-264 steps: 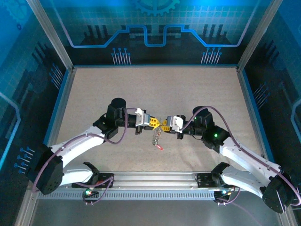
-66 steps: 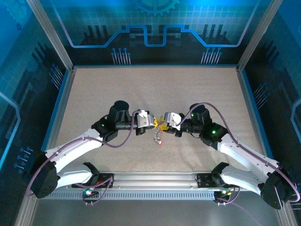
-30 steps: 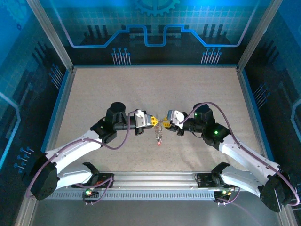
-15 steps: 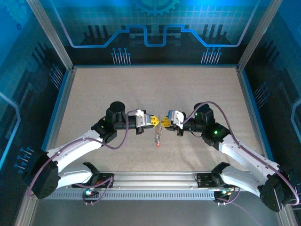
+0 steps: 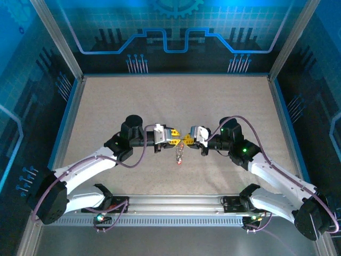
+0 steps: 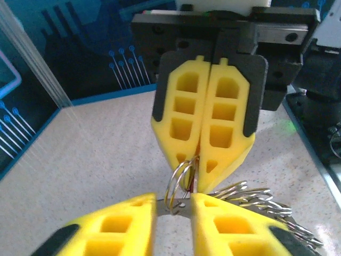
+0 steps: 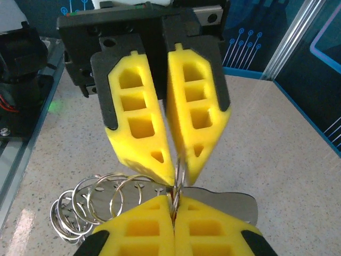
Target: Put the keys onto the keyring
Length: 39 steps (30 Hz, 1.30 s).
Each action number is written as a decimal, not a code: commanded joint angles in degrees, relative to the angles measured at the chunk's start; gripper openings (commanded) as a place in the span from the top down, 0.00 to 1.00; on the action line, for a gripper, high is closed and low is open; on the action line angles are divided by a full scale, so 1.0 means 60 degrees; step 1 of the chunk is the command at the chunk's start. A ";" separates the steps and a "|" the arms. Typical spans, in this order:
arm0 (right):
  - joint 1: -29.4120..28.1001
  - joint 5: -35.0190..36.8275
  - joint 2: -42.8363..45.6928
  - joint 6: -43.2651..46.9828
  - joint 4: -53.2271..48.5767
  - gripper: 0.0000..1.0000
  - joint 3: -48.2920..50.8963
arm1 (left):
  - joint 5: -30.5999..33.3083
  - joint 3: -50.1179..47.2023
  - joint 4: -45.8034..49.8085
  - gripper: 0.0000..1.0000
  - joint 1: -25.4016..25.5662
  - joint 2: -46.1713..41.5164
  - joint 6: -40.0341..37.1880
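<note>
The left fingers [image 5: 172,140] and right fingers [image 5: 189,140] met tip to tip above the middle of the bench [image 5: 160,101]; the keyring [image 5: 179,154] hung below and between their tips.

A speckled beige bench [image 5: 176,101] is enclosed by dark blue walls [image 5: 176,32] printed with glowing circuit patterns. The corners are framed by aluminium posts [image 5: 56,40], and a metal rail [image 5: 176,201] is fixed along the near edge.

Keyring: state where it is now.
In the top view's centre, the keyring hangs at the meeting fingertips of the left gripper and right gripper, the right one pinching its top.
</note>
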State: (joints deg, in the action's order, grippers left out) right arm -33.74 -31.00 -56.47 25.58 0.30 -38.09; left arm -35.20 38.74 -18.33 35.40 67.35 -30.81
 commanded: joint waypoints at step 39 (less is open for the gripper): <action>-0.0683 0.0440 -0.0425 0.1311 -0.1531 1.00 -0.0802 | 0.0693 0.2619 0.5639 0.84 0.0754 0.0998 -0.3816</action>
State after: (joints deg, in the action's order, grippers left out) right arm -37.08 -26.22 -59.07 32.58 -10.02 -40.62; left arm -31.44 52.49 11.70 39.31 72.38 -51.31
